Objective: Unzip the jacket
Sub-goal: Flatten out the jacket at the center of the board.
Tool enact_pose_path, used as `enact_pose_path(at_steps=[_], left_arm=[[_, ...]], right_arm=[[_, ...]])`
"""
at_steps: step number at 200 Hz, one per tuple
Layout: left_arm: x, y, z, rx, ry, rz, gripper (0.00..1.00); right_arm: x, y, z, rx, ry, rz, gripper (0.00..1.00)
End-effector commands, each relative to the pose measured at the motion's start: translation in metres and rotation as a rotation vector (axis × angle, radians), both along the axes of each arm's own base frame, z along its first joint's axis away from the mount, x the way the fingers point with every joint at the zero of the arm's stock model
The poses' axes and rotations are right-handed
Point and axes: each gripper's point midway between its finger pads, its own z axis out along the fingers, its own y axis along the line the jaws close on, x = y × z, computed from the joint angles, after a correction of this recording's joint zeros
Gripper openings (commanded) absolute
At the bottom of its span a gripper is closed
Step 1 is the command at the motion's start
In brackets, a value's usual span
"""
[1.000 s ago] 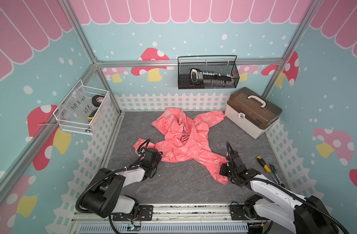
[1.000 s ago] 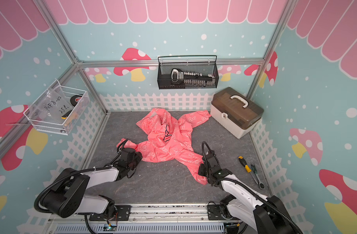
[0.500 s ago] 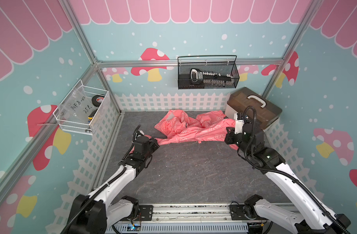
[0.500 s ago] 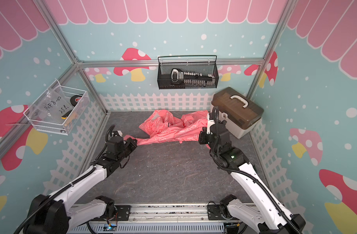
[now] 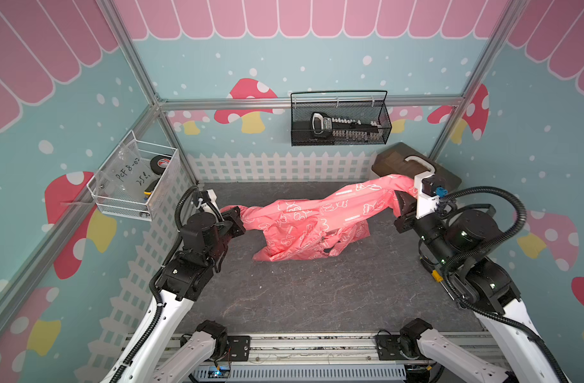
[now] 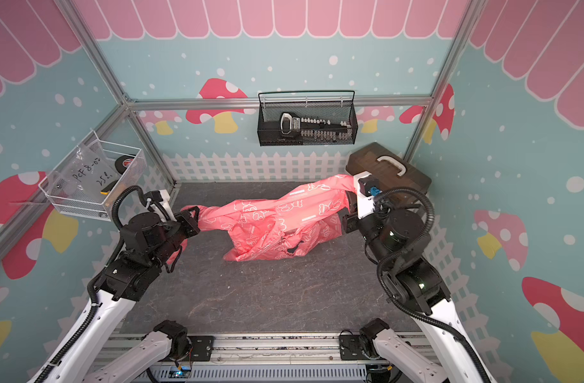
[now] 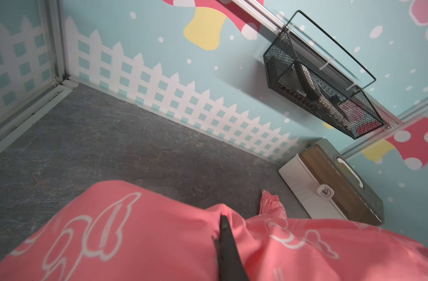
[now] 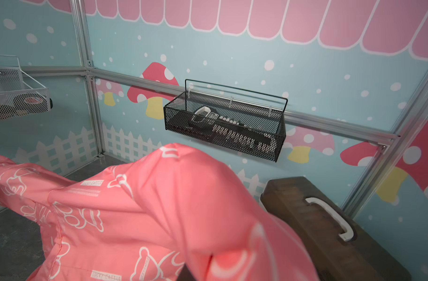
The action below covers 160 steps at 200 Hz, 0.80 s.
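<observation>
- A yellow-handled screwdriver (image 5: 435,275) lies on the grey bench (image 5: 317,298), nearer the arm bases than the right fingers and partly hidden by the right arm.
- The jacket (image 5: 317,222) has its lowest folds resting on the bench, between the two sets of fingers and slightly nearer than both. The rest of the cloth hangs off the bench.
- The left fingers (image 5: 237,221) are clamped narrow on one end of the jacket. In the left wrist view a dark finger (image 7: 226,243) pokes out through coral cloth bunched over it.
- The right fingers (image 5: 402,204) are closed tight on the opposite end. In the right wrist view the jacket (image 8: 159,206) drapes over them and only a dark tip shows at the edge.
- In both top views the jacket is stretched as a band from the left fingers (image 6: 191,220) to the right fingers (image 6: 350,205). Its long axis runs across the bench from side to side. The end at the right fingers is held higher and farther back than the end at the left fingers.
- White bear outlines cover the side facing up. The zipper line cannot be made out among the folds.
- Just behind the right fingers stands a toolbox (image 5: 390,160) with a brown lid, and the jacket's raised end overlaps its front edge in the top views.
- Farther back, a black mesh basket (image 5: 340,119) hangs on the rear wall, beyond the span between the fingers.
- A white wire basket (image 5: 134,179) hangs on the side wall, outside and beyond the left fingers.
</observation>
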Motion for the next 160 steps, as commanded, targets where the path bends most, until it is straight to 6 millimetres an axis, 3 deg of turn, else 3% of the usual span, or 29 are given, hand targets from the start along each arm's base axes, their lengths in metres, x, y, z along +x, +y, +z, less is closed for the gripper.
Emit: enact_pose_path(at_steps=[1,14,52,75,91,102,123,143,160], left_arm=[[-0.028,0.002,0.020,0.134,-0.055,-0.048,0.00],[-0.050,-0.017,0.043,0.150,-0.147,-0.159,0.00],[-0.107,-0.039,0.097,0.139,-0.345,-0.374,0.00],[-0.123,-0.045,0.115,0.110,-0.381,-0.450,0.00],[-0.127,-0.050,0.117,0.116,-0.357,-0.490,0.00],[-0.121,-0.049,0.113,0.133,-0.324,-0.473,0.00],[-0.093,-0.031,0.088,0.223,-0.201,-0.312,0.00],[-0.063,-0.016,0.041,0.380,-0.038,-0.167,0.00],[-0.040,-0.015,-0.013,0.500,0.107,-0.114,0.00]], right_arm=[[-0.059,-0.056,0.077,0.098,-0.333,-0.156,0.00],[-0.086,-0.069,0.092,0.125,-0.428,-0.160,0.00],[-0.159,-0.092,0.133,0.148,-0.639,-0.127,0.00],[-0.195,-0.103,0.153,0.147,-0.730,-0.111,0.00],[-0.202,-0.116,0.165,0.167,-0.712,-0.155,0.00],[-0.190,-0.128,0.169,0.169,-0.637,-0.237,0.00],[-0.120,-0.131,0.156,0.080,-0.391,-0.432,0.00],[-0.032,-0.093,0.113,-0.087,-0.169,-0.453,0.00],[0.038,-0.055,0.056,-0.185,-0.008,-0.419,0.00]])
